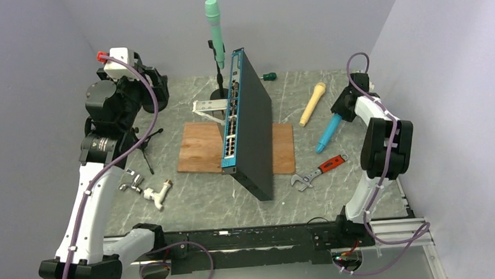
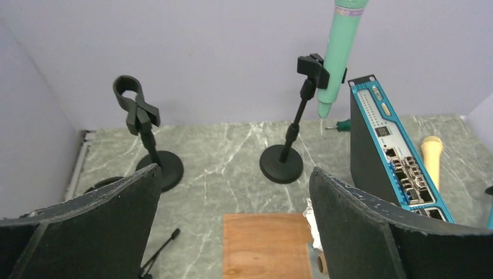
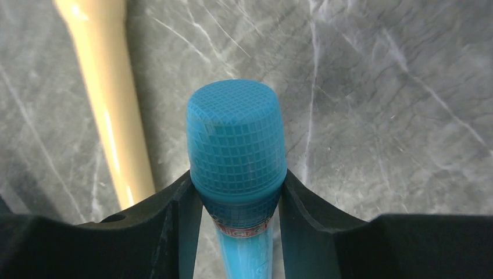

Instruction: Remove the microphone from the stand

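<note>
Of three microphones, the green microphone (image 2: 337,52) sits clipped in one stand (image 2: 283,163) near a second, empty stand (image 2: 152,152), the yellow microphone (image 1: 312,104) lies on the bench (image 1: 363,191), the right pincer (image 3: 238,215) clamps the blue microphone (image 3: 237,145), and the left pincer (image 2: 235,171) gapes wide, holding nothing.

L pincer (image 2: 235,171) wide open, up high, R pincer (image 3: 237,176) clamped, low
</note>
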